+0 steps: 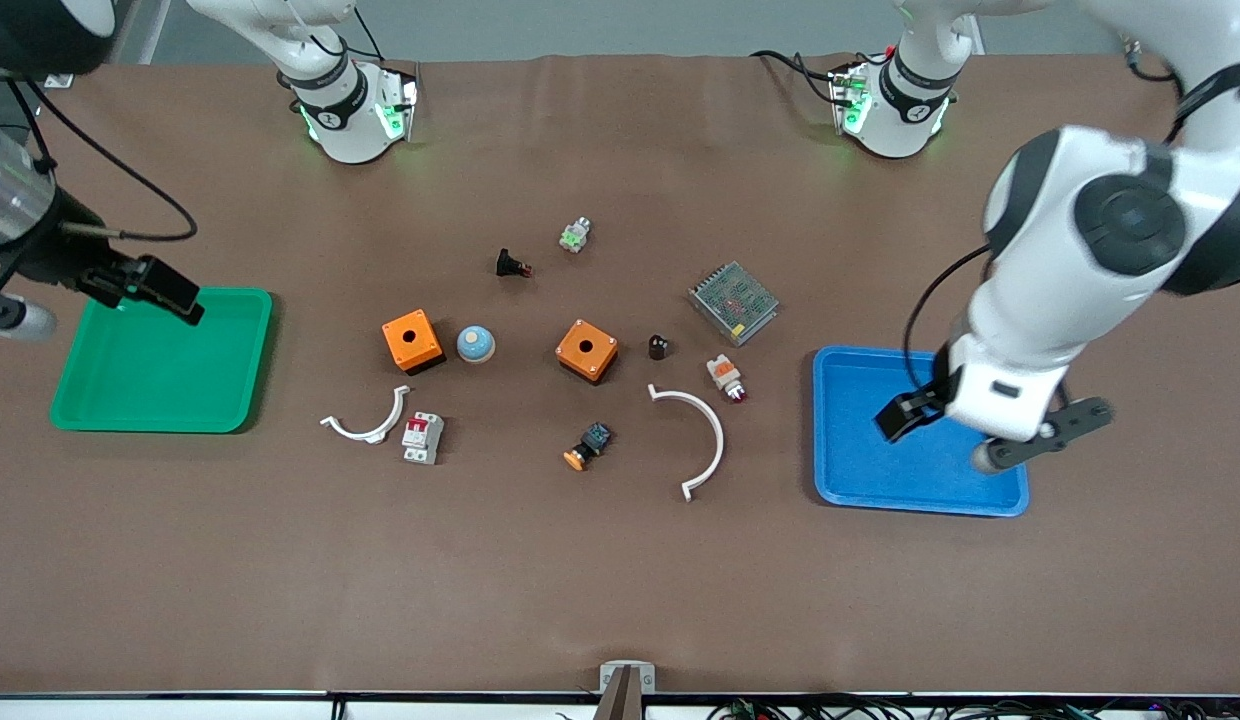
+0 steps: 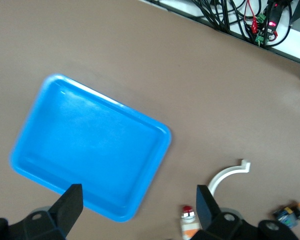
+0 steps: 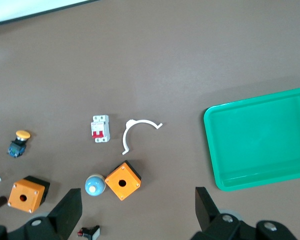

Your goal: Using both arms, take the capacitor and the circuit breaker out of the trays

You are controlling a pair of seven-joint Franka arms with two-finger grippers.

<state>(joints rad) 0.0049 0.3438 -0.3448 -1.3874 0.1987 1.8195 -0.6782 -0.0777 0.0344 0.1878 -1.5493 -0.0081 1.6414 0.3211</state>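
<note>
Left pincer point(image 2: 137, 200): I see it up in the air over the blue tray point(image 1: 860, 470). Its fingers are spread wide and hold nothing.

Right pincer point(image 3: 137, 202): I see it up over the green tray point(image 1: 130, 390), near that tray's edge farthest from the front camera. Its fingers are spread wide too, with nothing in them.

Capacitor point(image 1: 658, 347): a tiny black stub on the counter point(image 1: 620, 570). It sits just beside one orange box point(image 1: 587, 351), on the side toward the left arm's end. It is near the white-orange indicator point(image 1: 725, 377), but not touching it.

Breaker point(image 1: 422, 438): a small white-grey block with red in its middle. It lies flat on the counter, just beside the small white curved piece point(image 1: 365, 424). It is nearer to the front camera than the other orange box point(image 1: 412, 341).

Blue tray: on the counter toward the left arm's end. I see nothing in it.

Green tray: on the counter toward the right arm's end. I see nothing in it.

Other things I see: a blue round knob point(image 1: 475, 344) beside the second orange box, a big white curved piece point(image 1: 689, 485), a black-blue switch with an orange cap point(image 1: 589, 446), a grey metal box with a mesh top point(image 1: 733, 302), a black button point(image 1: 511, 265) and a small green-white part point(image 1: 574, 235).
</note>
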